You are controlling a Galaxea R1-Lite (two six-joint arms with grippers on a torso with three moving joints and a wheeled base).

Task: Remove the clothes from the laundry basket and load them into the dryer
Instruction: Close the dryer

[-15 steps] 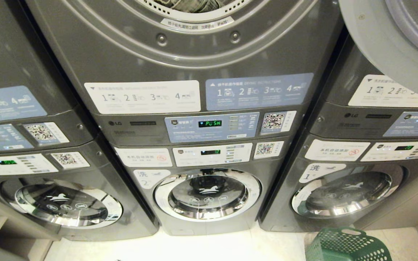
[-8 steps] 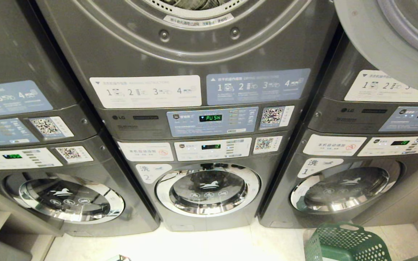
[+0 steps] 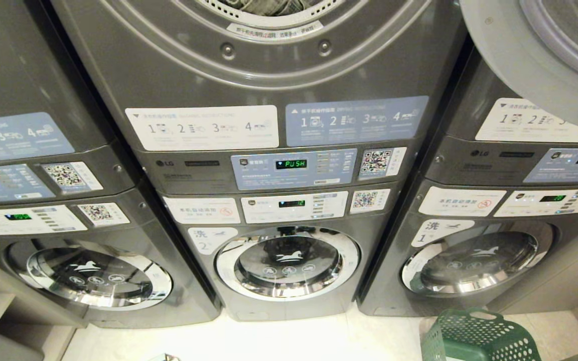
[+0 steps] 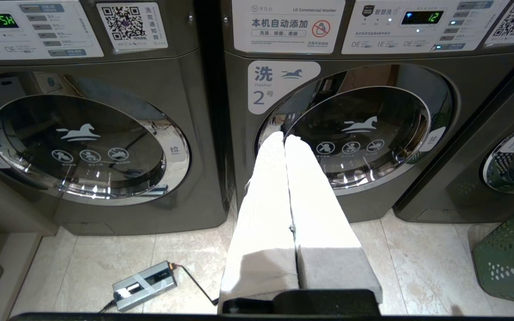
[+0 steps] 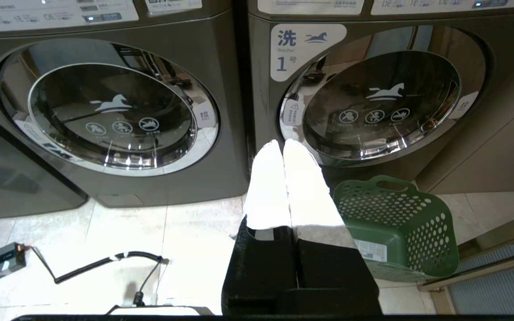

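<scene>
Basket on the floor, dryer door open above, both arms parked.

The green laundry basket sat on the tiles by the right-hand washer; no clothes showed in it. The dryer drum held fabric, its door swung wide. Left gripper and right gripper hung pressed together, empty. Rising carelessly, an arm might strike that overhanging door.

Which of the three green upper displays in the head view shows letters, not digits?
The middle machine's upper display: it spells PUSH, directly above the panel of washer 2. The displays of the machines on either side show only short number readouts.
</scene>
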